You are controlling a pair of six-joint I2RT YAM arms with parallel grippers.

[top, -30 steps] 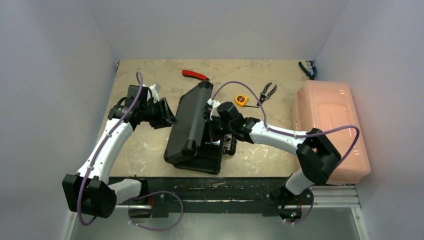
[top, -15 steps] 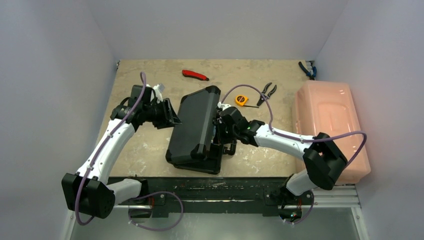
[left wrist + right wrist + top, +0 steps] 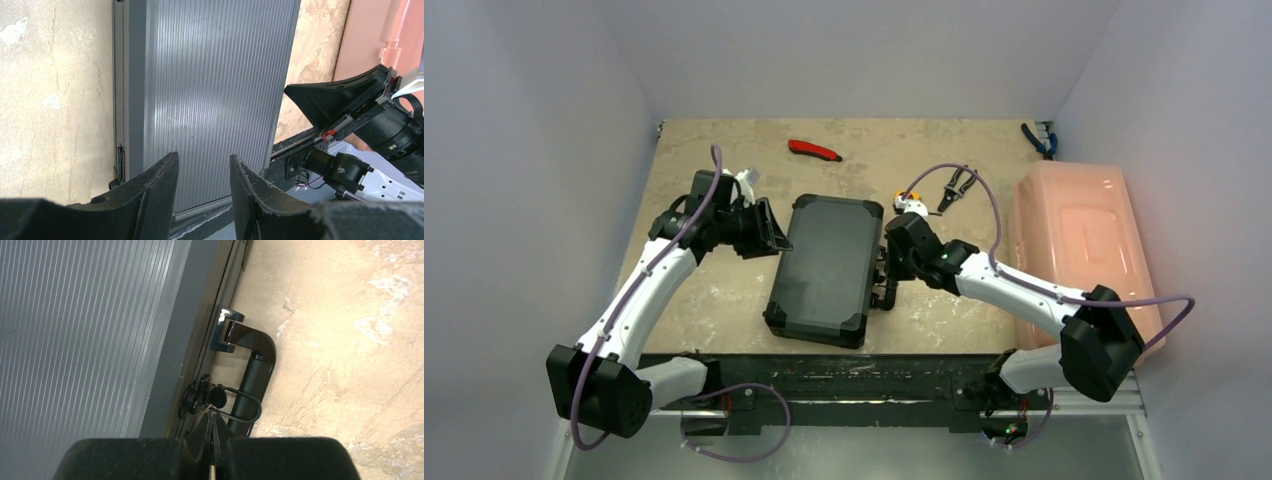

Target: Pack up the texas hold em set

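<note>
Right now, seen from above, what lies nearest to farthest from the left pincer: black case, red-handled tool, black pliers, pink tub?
1. black case, just beside the left pincer, on its right.
2. red-handled tool, near the table's far edge.
3. black pliers, beyond the case, far right.
4. pink tub, along the right edge.

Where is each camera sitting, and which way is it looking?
Top external: high behind the arms, facing down at the tan table; both white-and-black arms show.
Left wrist: on the left arm, facing across the closed black ribbed hard case; its open jaws show.
Right wrist: on the right arm, facing the case's black handle; its shut jaws show.
Shared: both wrist views see the case's ribbed lid.
</note>
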